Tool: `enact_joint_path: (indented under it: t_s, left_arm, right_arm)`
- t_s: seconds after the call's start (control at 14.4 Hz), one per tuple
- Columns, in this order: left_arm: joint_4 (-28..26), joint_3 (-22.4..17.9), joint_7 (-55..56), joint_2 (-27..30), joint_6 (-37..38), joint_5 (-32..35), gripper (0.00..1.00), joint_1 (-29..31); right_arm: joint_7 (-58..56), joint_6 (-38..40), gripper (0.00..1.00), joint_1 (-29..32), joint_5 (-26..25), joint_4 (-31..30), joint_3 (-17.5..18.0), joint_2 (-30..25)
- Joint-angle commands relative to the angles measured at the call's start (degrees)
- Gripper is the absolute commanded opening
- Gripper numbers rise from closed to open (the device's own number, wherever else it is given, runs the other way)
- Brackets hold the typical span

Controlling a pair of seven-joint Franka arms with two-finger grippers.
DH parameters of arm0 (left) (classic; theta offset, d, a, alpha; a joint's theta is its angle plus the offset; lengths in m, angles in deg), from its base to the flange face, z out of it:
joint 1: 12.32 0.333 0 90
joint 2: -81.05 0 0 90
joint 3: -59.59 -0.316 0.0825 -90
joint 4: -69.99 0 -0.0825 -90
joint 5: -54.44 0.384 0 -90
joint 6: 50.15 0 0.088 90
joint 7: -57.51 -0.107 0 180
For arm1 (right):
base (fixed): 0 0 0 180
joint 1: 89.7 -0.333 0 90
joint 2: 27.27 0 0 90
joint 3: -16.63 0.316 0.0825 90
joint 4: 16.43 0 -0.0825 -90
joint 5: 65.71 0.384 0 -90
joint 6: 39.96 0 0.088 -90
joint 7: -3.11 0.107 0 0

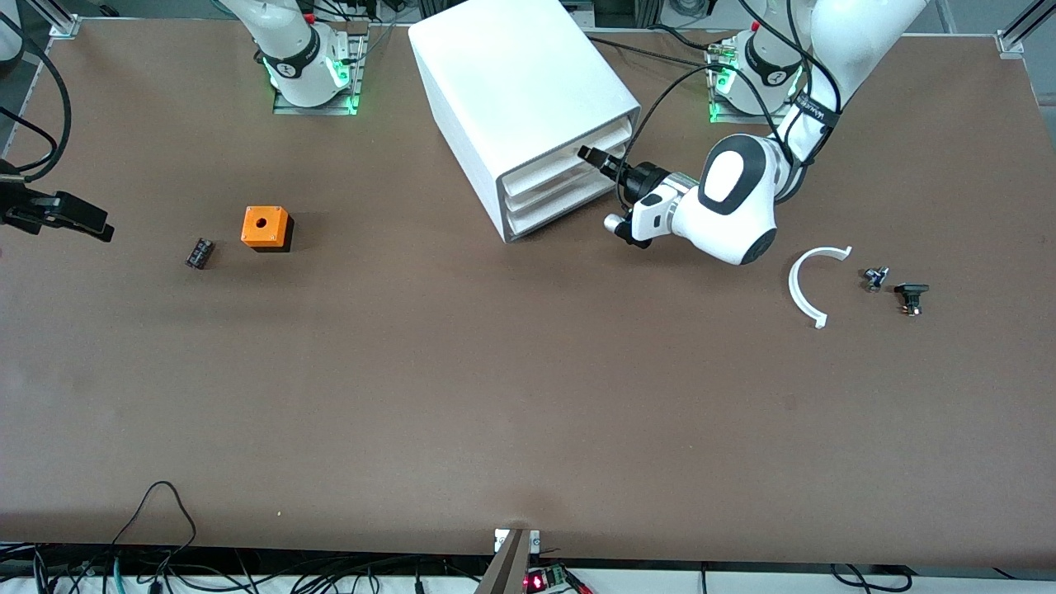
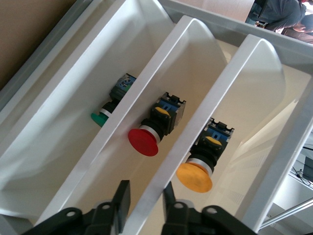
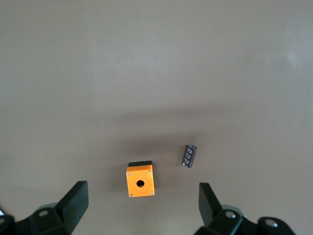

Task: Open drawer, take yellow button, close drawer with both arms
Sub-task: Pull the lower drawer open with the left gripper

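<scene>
The left claw is seen at the front of the cabinet, its fingers slightly parted astride the front lip of the top drawer, not clamped on it. Just ahead of the claw, the orange-capped button lies in the drawer, beside a red button and a green button in the other two. The right claw is held spread wide over the counter, with the cube and block below it.

1. The left arm reaches low and level; the left gripper has its fingers narrowly parted, seemingly straddling something.
2. The right gripper waits, hovering with jaws spread wide.
</scene>
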Motion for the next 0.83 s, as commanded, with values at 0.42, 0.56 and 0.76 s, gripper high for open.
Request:
enact_joint_path:
  t_s: [0.42, 0.56, 0.76]
  left_arm:
    - [14.0, -1.8, -0.7, -7.4, 1.8, 9.2, 0.0, 9.7]
    - [15.9, -1.9, 0.3, -8.3, 3.2, 9.3, 0.87, 11.2]
    - [19.8, -2.2, 5.7, -7.9, 5.4, 12.4, 1.0, 11.8]
  right_arm:
    - [0.7, -0.1, 1.0, -0.1, 0.6, -0.2, 0.2, 0.0]
    - [0.4, -0.2, 1.0, -1.9, 0.9, -0.1, 0.3, 0.9]
    - [0.6, -1.2, 1.0, -7.0, 0.9, 0.2, 0.3, 2.1]
